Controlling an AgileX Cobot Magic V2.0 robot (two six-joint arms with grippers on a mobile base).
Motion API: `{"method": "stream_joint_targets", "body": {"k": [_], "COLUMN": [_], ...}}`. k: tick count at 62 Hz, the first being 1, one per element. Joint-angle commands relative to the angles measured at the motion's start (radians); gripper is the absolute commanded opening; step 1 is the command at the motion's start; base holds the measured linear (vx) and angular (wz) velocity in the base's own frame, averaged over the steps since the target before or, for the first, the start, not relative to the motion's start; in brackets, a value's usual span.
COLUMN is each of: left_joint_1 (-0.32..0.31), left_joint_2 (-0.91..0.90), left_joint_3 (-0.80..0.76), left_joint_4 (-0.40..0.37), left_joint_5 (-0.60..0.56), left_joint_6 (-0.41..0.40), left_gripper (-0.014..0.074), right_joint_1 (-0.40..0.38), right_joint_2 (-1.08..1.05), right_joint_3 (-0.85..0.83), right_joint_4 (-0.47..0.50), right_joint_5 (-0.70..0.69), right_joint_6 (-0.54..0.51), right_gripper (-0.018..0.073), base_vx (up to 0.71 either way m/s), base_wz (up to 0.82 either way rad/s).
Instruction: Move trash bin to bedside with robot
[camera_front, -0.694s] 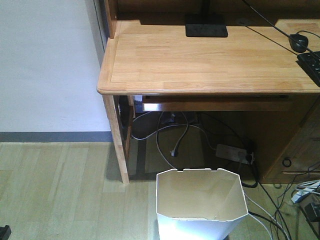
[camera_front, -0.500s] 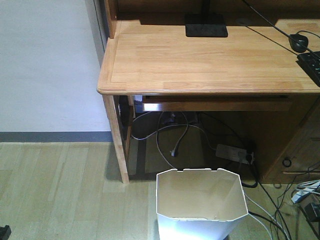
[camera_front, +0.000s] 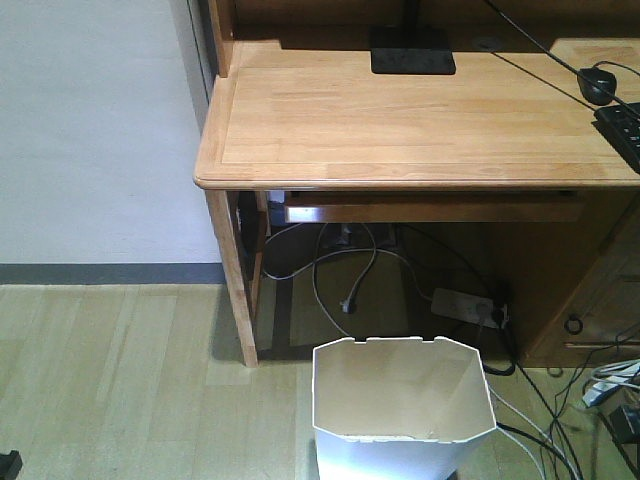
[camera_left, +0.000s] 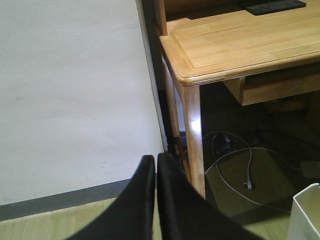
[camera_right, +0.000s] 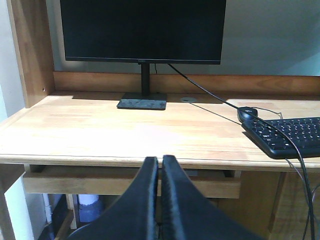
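Note:
The white trash bin (camera_front: 402, 412) stands on the wood floor in front of the desk, its cream inside showing; its corner shows at the lower right of the left wrist view as trash bin (camera_left: 306, 215). My left gripper (camera_left: 155, 161) is shut with nothing in it, up and to the left of the bin, facing the wall and the desk leg. My right gripper (camera_right: 160, 162) is shut and empty, level with the desk's front edge. The bedside is out of view. Only the tip of my left gripper shows in the front view, at the lower left edge.
A light wooden desk (camera_front: 400, 130) carries a monitor (camera_right: 142, 31), its base (camera_front: 412, 50), a mouse (camera_front: 597, 84) and a keyboard (camera_right: 287, 136). Cables and a power strip (camera_front: 465, 305) lie under it. A white wall (camera_front: 95, 130) with a dark skirting stands to the left.

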Motion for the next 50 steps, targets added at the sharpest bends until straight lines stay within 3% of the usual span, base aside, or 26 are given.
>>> {"method": "stream_joint_targets", "body": {"k": [1,22,34,50], "left_joint_1": [0.0,0.0,0.0,0.0], "left_joint_2": [-0.02,-0.02,-0.02,-0.02], "left_joint_3": [0.018,0.018,0.018,0.018], "left_joint_4": [0.0,0.0,0.0,0.0], "left_joint_5": [-0.069,-0.069,-0.069,-0.069], "left_joint_6": [-0.005,-0.005,-0.005,-0.005], "left_gripper": [-0.0007,-0.0007,-0.0007,-0.0007], "right_joint_1": [-0.003,-0.004,-0.004,-0.004], "right_joint_2": [-0.009,-0.008,0.109,0.449], "right_joint_3": [0.008,-0.01,-0.135,-0.365], "right_joint_4": [-0.007,-0.007,0.004,0.048], "right_joint_5": [-0.077,-0.208,-0.173,-0.038], "right_joint_6": [0.0,0.002,0.008,0.009], "right_gripper": [0.0,0.0,0.0,0.0], "base_vx": [0.0,0.0,0.0,0.0], "base_wz": [0.0,0.0,0.0,0.0]}}
